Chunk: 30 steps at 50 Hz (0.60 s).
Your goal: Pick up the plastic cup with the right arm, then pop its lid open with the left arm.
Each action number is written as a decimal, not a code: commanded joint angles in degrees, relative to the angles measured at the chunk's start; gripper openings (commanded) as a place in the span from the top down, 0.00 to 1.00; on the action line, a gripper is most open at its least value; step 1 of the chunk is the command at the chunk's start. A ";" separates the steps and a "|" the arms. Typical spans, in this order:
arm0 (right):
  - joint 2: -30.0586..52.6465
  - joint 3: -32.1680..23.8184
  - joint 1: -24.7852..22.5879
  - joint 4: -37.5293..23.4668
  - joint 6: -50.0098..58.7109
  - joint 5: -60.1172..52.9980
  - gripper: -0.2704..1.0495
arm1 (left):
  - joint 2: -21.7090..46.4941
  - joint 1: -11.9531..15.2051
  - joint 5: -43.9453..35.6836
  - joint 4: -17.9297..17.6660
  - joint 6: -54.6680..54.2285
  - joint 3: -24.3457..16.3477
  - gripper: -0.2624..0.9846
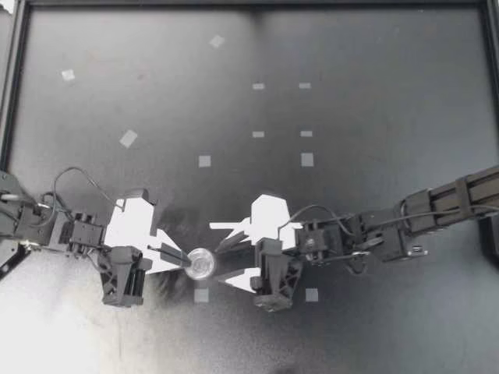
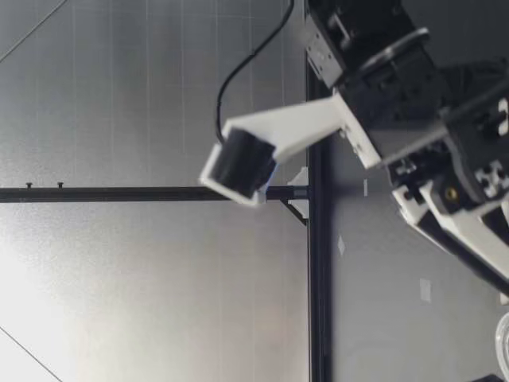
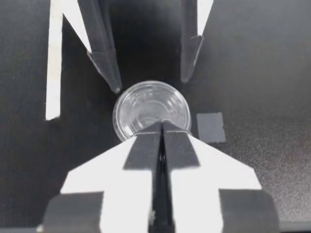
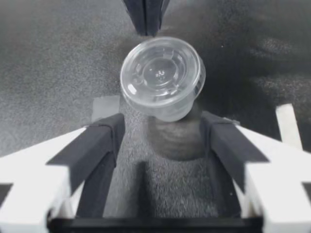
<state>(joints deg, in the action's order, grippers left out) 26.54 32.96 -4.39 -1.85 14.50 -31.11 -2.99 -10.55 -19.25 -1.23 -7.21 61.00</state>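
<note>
My left tool (image 1: 184, 262) is pinched shut beside the rim of one small clear plastic cup (image 1: 201, 263), which is on the dark surface (image 1: 374, 327). My right tool (image 1: 221, 260) is spread wide, its tips close beside the cup's opposite side. Several pale tape squares (image 1: 202, 161) lie around. No writing is legible.

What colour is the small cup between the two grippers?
The cup is clear, colourless plastic, best seen in the right wrist view.

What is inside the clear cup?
Nothing shows inside the cup; it looks empty, with the dark table seen through it. My left gripper, shut beside its rim, covers that part.
</note>
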 commanded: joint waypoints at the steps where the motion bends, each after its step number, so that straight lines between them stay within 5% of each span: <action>1: -0.35 -1.93 -0.35 -0.18 0.00 0.53 0.31 | -0.62 -0.18 -0.62 -0.09 0.09 -0.35 0.80; 30: 0.97 -3.52 -0.26 -0.18 -0.09 0.70 0.31 | 2.37 -0.18 -2.99 -0.09 0.09 -0.26 0.80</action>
<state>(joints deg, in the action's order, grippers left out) 28.30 30.76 -4.39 -1.93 14.50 -30.15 -0.35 -10.55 -21.71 -1.23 -7.12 61.52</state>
